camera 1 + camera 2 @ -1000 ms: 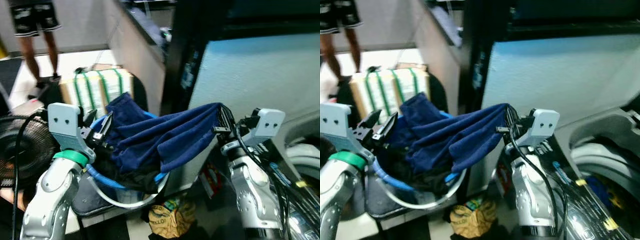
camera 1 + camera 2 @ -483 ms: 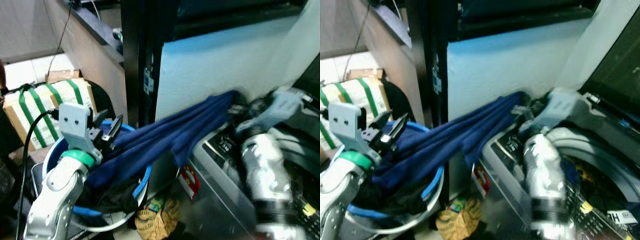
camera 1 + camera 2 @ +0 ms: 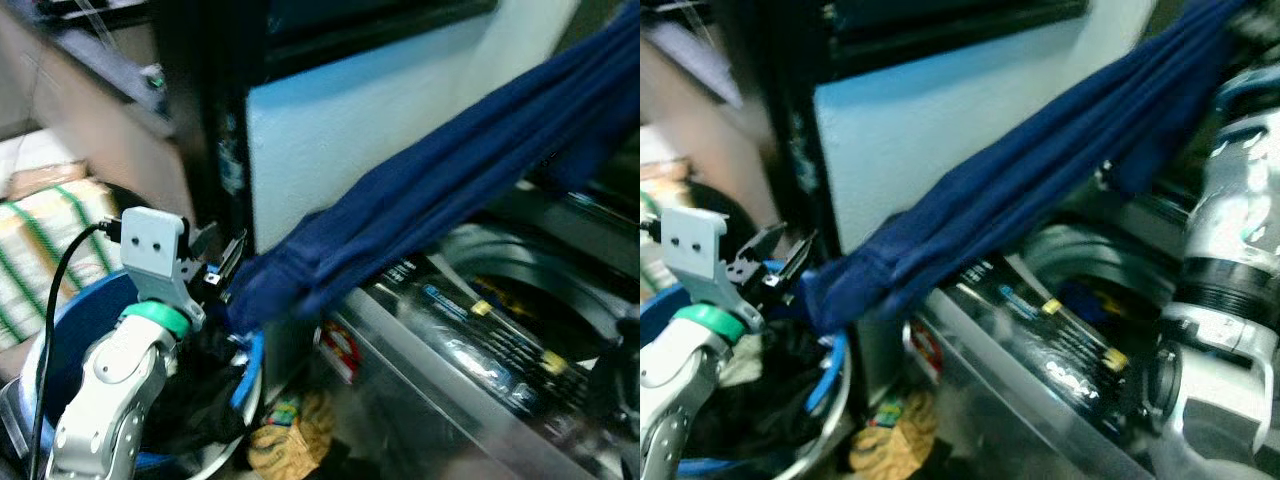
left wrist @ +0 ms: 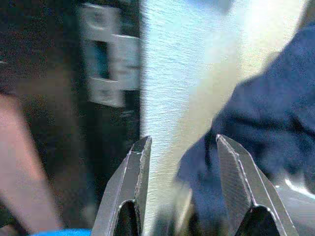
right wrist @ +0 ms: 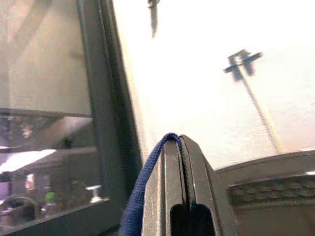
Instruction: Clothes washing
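At the lower left of the left eye view, the left gripper [image 3: 222, 262] sits with its two black fingers spread apart and nothing between them, just above the rim of a blue laundry basket [image 3: 60, 345] that holds dark clothes. In the left wrist view the fingers [image 4: 132, 187] stand apart, with blue cloth just beyond them. Across the lower right lies the open top-loading washing machine [image 3: 480, 350], its drum at the right of the frame. A long navy blue garment [image 3: 420, 190] stretches from the basket at centre left up over the machine to the upper right corner. There, in the right wrist view, the right gripper [image 5: 181, 162] has its fingers pressed together on the garment's edge. Behind stands a pale wall panel [image 3: 340, 110]
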Motion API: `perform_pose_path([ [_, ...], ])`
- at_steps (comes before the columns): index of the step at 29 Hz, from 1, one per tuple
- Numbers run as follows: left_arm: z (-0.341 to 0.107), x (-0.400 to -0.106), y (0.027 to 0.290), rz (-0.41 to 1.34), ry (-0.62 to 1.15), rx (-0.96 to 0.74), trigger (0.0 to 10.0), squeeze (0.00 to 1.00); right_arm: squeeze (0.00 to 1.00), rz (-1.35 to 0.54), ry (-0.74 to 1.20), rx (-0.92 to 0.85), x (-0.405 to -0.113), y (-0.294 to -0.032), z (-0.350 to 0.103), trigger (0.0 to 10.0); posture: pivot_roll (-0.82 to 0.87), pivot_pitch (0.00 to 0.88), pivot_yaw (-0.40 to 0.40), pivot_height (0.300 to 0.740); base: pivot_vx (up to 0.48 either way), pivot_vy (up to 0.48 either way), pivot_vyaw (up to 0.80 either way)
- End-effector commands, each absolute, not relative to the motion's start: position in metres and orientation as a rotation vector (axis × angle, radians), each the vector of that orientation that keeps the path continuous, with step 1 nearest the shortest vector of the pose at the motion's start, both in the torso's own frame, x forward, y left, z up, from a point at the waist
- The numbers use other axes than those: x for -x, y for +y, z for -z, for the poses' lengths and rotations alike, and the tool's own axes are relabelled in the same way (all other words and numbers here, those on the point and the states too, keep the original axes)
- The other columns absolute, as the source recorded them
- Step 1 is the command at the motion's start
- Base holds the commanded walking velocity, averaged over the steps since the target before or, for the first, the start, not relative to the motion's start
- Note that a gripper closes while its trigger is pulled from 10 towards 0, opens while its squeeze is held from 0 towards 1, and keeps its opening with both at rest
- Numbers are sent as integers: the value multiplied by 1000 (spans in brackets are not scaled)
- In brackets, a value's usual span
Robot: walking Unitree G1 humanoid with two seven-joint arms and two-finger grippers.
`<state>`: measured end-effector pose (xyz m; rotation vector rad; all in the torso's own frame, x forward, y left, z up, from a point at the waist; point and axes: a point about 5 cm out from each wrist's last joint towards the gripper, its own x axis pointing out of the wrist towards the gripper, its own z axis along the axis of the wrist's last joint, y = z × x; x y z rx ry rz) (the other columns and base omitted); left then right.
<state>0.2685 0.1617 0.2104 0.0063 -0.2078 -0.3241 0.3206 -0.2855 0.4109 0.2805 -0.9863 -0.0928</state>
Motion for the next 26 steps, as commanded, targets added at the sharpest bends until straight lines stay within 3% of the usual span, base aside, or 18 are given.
perform_pose_path([
  [1, -209, -267, 160, 335, -194, -8, 10000, 0, 0, 87, -892, -309, -334, -280, -386, 10000, 129, 3, 10, 740, 0, 0, -800],
  [6, -210, -266, 162, 339, -192, -12, 10000, 0, 0, 63, -850, -335, -342, -273, -375, 10000, 132, 14, 14, 740, 0, 0, -800],
  [26, -215, -267, 163, 347, -190, -18, 10000, 0, 0, -183, -626, -307, -357, -202, -325, 10000, 140, 25, 25, 740, 0, 0, -800],
])
